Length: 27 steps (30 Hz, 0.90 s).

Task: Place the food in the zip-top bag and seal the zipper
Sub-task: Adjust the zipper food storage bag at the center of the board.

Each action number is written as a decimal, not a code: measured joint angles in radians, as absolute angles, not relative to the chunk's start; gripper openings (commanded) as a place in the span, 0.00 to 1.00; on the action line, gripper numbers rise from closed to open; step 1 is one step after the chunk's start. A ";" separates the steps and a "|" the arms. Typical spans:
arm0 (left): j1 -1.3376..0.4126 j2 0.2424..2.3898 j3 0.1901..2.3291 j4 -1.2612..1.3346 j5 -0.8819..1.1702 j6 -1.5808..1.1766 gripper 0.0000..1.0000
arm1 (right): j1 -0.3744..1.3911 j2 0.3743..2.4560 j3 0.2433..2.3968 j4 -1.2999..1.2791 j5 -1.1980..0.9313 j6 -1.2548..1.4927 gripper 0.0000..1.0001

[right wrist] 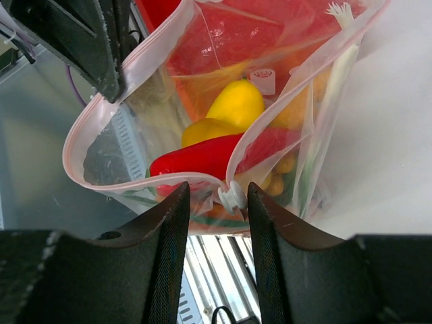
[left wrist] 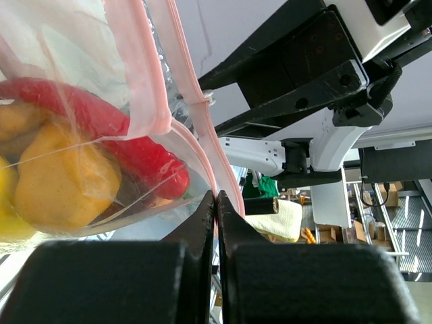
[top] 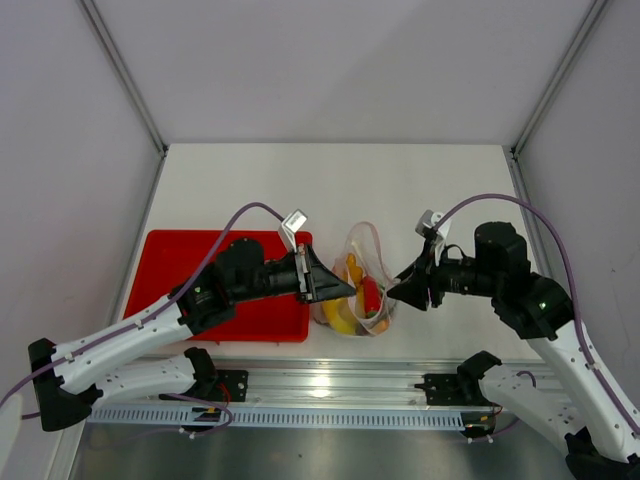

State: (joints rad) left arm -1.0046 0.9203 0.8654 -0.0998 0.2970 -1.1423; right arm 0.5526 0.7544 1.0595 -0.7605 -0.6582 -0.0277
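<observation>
The clear zip-top bag (top: 362, 285) stands between my two grippers with the food inside. In the right wrist view I see a red chili (right wrist: 202, 154), a yellow lemon (right wrist: 236, 104) and a green stalk (right wrist: 337, 74) in it. The mouth gapes, and its pink zipper (right wrist: 101, 115) forms a loop. My left gripper (left wrist: 217, 197) is shut on the zipper strip (left wrist: 202, 128) at one end of the mouth. My right gripper (right wrist: 217, 196) is open at the other end, its fingers on either side of the white slider (right wrist: 233, 196), which sits close to the right finger.
The red tray (top: 200, 270) lies under the left arm, left of the bag. The aluminium rail (top: 330, 385) runs along the near edge. Grey walls stand on the left, right and back of the white table (top: 340, 190).
</observation>
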 measured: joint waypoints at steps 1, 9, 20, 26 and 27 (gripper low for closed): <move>-1.005 0.920 0.865 -0.098 0.298 -1.142 0.01 | 0.553 0.756 1.058 -0.758 -0.654 -0.028 0.42; -1.003 0.920 0.860 -0.089 0.300 -1.142 0.01 | 0.553 0.764 1.050 -0.730 -0.613 -0.036 0.40; -1.003 0.914 0.845 -0.083 0.300 -1.143 0.01 | 0.553 0.789 1.043 -0.709 -0.662 -0.036 0.10; -1.003 0.886 0.827 -0.086 0.292 -1.143 0.01 | 0.553 0.776 1.040 -0.696 -0.696 -0.023 0.00; -1.002 0.877 0.823 -0.089 0.286 -1.143 0.01 | 0.553 0.773 1.039 -0.695 -0.698 -0.021 0.00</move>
State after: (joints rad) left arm -1.0023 0.8768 0.8234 -0.0895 0.2863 -1.1431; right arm 0.5533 0.7727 1.0386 -0.6949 -0.6983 -0.0208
